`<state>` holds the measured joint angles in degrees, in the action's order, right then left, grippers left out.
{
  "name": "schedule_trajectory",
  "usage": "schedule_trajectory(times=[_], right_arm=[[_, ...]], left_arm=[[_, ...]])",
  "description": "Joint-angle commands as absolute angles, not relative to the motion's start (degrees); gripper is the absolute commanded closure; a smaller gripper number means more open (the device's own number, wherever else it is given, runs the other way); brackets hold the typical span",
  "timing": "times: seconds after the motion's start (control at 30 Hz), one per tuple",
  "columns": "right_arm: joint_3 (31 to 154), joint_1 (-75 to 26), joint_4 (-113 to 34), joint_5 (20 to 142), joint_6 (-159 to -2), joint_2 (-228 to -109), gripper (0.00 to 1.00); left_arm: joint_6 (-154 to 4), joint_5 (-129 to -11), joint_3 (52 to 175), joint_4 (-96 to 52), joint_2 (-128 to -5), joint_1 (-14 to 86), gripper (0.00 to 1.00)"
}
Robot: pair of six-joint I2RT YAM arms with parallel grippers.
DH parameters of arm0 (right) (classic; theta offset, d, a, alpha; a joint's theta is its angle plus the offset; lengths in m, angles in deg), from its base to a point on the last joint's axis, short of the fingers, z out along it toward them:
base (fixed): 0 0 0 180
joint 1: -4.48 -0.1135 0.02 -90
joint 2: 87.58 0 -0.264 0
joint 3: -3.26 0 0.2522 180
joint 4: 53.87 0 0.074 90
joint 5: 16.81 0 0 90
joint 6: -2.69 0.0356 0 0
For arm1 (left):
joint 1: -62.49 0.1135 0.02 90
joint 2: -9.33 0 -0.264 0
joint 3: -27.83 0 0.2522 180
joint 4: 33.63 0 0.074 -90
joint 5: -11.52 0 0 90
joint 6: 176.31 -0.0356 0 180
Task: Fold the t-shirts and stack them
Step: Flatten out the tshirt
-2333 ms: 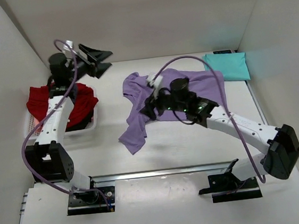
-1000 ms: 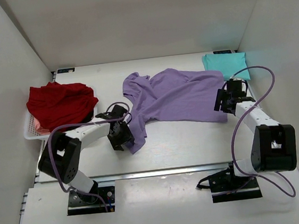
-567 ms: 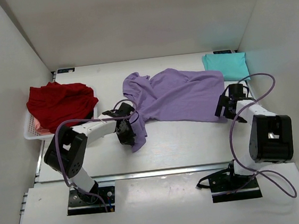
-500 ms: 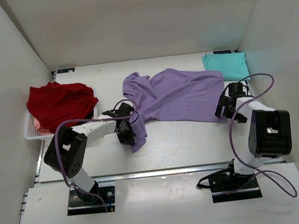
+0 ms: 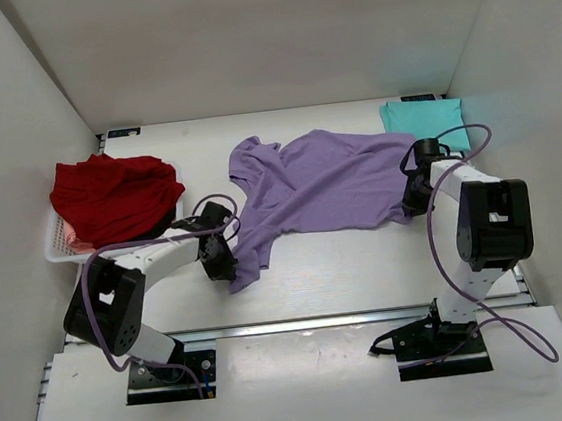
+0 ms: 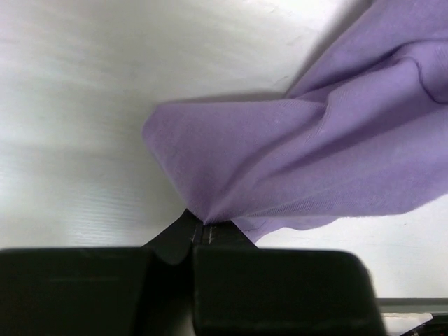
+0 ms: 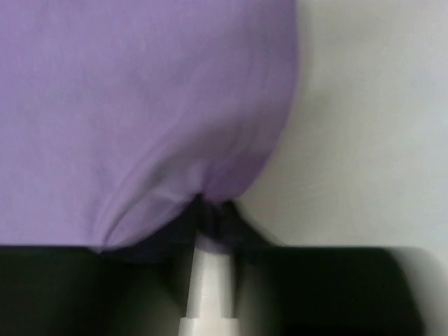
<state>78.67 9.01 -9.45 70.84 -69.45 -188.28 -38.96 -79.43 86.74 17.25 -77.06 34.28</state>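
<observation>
The purple shirt (image 5: 328, 180) lies mid bench (image 5: 367, 262), long axis left-right. The left gripper (image 5: 224, 268) pinches its near-left tip, and the right gripper (image 5: 413, 201) pinches its right corner.

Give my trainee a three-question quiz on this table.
1. True or false: the red pile sits on the white basket.
2. Fill in: the folded teal shirt lies at the far ___ corner of the table.
3. Which one do the left gripper and the right gripper both pinch? A the red pile, B the purple shirt, C the teal shirt.
Key: 1 true; 2 right; 3 B.
</observation>
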Motion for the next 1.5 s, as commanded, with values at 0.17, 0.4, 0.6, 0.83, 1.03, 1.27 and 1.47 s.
schedule_trajectory(times=[0.17, 0.4, 0.6, 0.83, 1.03, 1.27, 1.47], right_arm=[[82.8, 10.8, -3.1, 80.5, -69.3, -185.2, 1.00], [113.9, 10.9, -1.5, 92.0, -70.3, -185.7, 1.00], [157.5, 9.8, 10.2, 90.2, -72.3, -197.0, 1.00], [137.8, 11.9, 0.3, 90.1, -73.0, -177.7, 1.00], [131.2, 9.9, 2.7, 85.5, -76.0, -162.1, 1.00], [131.6, 14.8, 0.9, 86.5, -74.5, -157.9, 1.00], [130.3, 16.2, -2.9, 91.4, -71.1, -162.7, 1.00]], left_arm=[[-43.5, -82.5, 95.2, 22.0, -69.5, 38.5, 1.00], [-50.1, -70.1, 140.4, 21.9, -81.8, 51.8, 1.00], [-44.1, -63.5, 196.8, 30.8, -105.0, 57.9, 1.00], [-43.2, -65.7, 166.6, 14.2, -78.9, 58.3, 1.00], [-43.0, -69.8, 175.0, 17.0, -72.3, 58.8, 1.00], [-38.3, -69.3, 174.6, 11.3, -71.7, 58.0, 1.00], [-36.7, -66.6, 170.1, 7.9, -76.0, 58.4, 1.00]])
